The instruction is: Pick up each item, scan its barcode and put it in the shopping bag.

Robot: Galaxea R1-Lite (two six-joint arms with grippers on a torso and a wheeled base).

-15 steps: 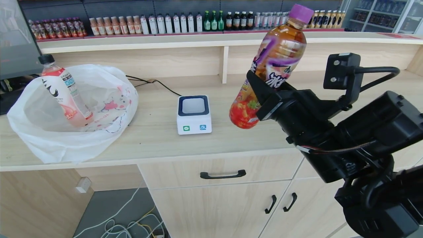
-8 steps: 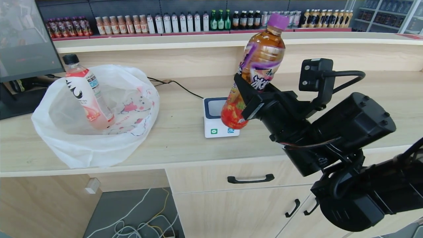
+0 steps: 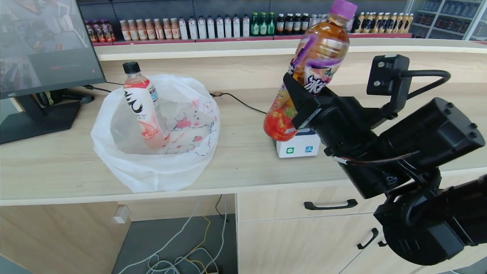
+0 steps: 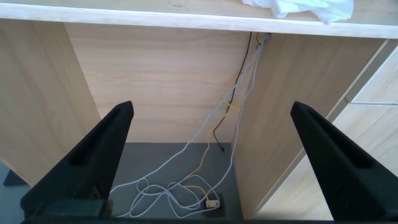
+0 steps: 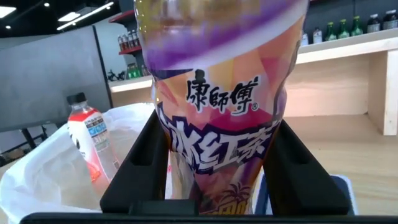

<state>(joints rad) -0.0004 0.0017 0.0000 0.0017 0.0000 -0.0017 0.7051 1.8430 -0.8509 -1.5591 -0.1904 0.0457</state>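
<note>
Right jaws clamped on tea bottle (image 3: 317, 57), near-upright, cap (image 3: 343, 7) topmost; left jaws agape.

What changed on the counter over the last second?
The right claw, shut on the purple-capped bottle, carried it leftward until its base covers part of the scanner; the head camera also swung left. The pink bottle stayed leaning in the shopping bag.

Left pincer (image 4: 211, 107) (jaws wide apart) facing floor cables (image 4: 186, 194) under counter (image 4: 155, 18).
</note>
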